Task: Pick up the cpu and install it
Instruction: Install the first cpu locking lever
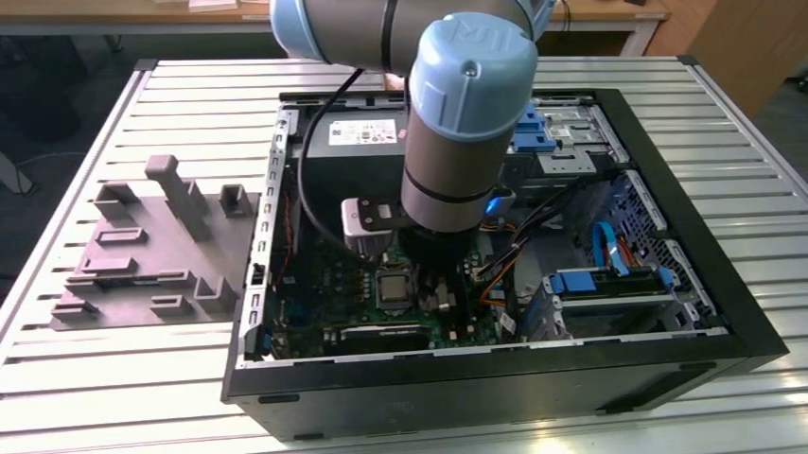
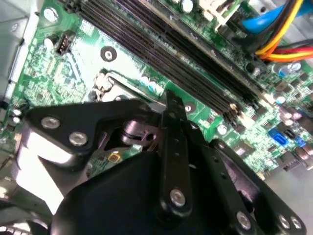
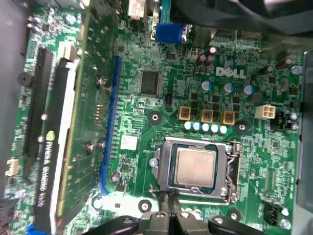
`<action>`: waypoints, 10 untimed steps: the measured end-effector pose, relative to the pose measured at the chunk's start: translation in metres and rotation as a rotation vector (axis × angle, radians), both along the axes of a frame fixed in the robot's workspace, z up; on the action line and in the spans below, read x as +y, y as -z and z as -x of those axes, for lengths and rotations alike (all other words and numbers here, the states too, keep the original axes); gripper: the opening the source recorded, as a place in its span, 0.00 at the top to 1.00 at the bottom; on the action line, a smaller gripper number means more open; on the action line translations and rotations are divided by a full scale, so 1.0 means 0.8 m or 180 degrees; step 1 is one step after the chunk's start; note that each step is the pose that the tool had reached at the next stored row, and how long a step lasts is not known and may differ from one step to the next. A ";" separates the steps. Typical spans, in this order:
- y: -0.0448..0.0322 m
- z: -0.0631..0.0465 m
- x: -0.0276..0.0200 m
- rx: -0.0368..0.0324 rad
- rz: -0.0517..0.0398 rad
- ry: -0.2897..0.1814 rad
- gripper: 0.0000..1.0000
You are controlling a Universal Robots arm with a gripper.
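Note:
The cpu [image 3: 195, 166] is a pale silver-grey square lying flat in the metal-framed socket bracket [image 3: 161, 164] on the green motherboard [image 3: 146, 117]. In the exterior view the cpu [image 1: 393, 286] shows as a small grey square in its dark socket, just beside the arm's wrist. My gripper [image 3: 170, 199] hangs at the edge of the bracket, beside the cpu and not over it. Its black fingers [image 3: 161, 218] are pressed together with nothing visible between them. In the second wrist view, the gripper [image 2: 167, 99] reaches down to the socket's metal edge.
The open computer case [image 1: 707, 312] holds a power supply box [image 1: 360, 142], memory slots [image 2: 195, 54], bundled coloured cables [image 2: 283, 39] and a blue drive bay [image 1: 606, 282]. A graphics card [image 3: 54, 142] stands beside the socket. A grey moulded tray [image 1: 151, 251] sits on the slatted table at the exterior view's left.

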State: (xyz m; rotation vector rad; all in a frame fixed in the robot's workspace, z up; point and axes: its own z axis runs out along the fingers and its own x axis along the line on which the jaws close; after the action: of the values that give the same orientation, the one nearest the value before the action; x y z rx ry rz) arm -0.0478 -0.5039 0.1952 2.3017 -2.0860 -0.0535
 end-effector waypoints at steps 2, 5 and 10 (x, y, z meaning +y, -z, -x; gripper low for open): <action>-0.0068 0.000 0.0001 0.0000 -0.0002 0.0000 0.89; -0.0168 0.000 0.0000 0.0000 -0.0002 0.0000 0.89; -0.0298 0.000 0.0000 0.0000 -0.0001 0.0000 0.89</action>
State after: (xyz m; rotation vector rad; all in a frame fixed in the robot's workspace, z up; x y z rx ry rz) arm -0.0478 -0.5038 0.2190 2.3019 -2.0862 -0.0540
